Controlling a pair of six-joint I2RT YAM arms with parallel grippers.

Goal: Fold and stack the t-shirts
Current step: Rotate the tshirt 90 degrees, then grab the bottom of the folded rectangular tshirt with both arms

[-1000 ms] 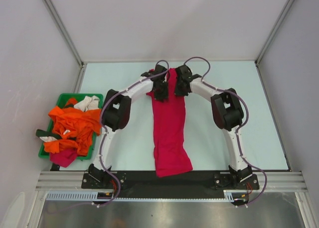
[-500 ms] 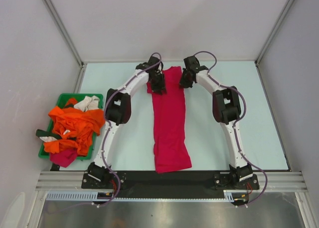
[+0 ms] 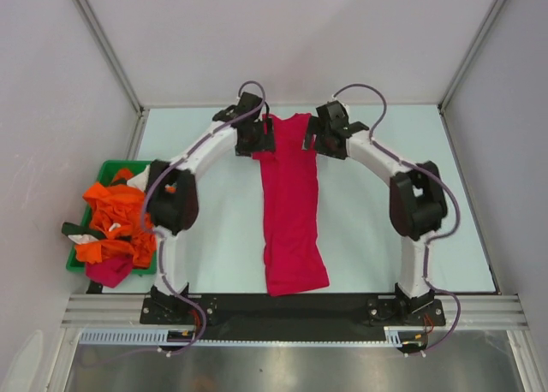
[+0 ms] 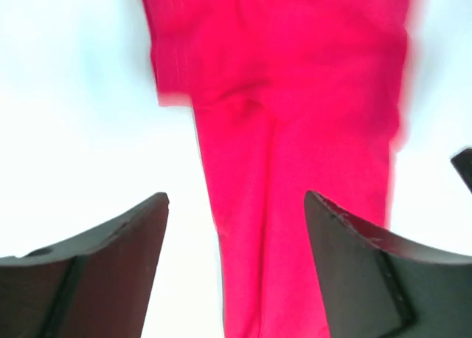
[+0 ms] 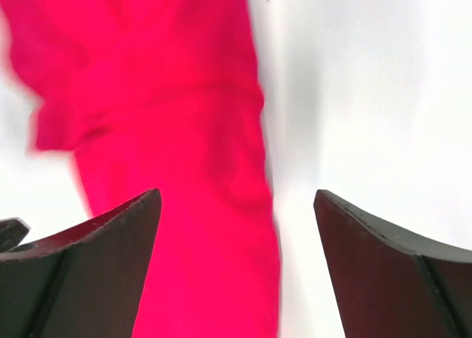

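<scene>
two arms over one crimson shirt [image 3: 291, 205]. it lies mid-table [image 3: 214, 229] as a long narrow strip, running from the far end down to the near edge between the arm bases. looks doubled lengthwise. a sleeve flap sticks out at the far left, and the near end flares a little and is rumpled. colour flat crimson-pink, no print seen, shallow creases along the length.

left gripper [image 4: 234, 201]: jaws wide apart, nothing between them, hanging over the strip's far left side. right gripper [image 5: 237, 198]: likewise spread and empty, over the far right edge. wrist views are blurred; no contact with the cloth that i can make out.

more shirts, bright orange [image 3: 116, 216], are heaped in the green tray [image 3: 110, 166] at the left, well apart from the strip. a crimson piece and something white are in the heap too. none folded.

handling, my judgement: light, limp, no stiffness at all. it will sag and drag from any single pinch. not fragile and not slippery on the pads, but the layers may slide over each other and undo the lengthwise fold. best hold: both far corners at once, pinched through all layers at the edge, then carried toward the near hem to halve the strip. risks: catching only the top layer, or the sleeve flopping out.
</scene>
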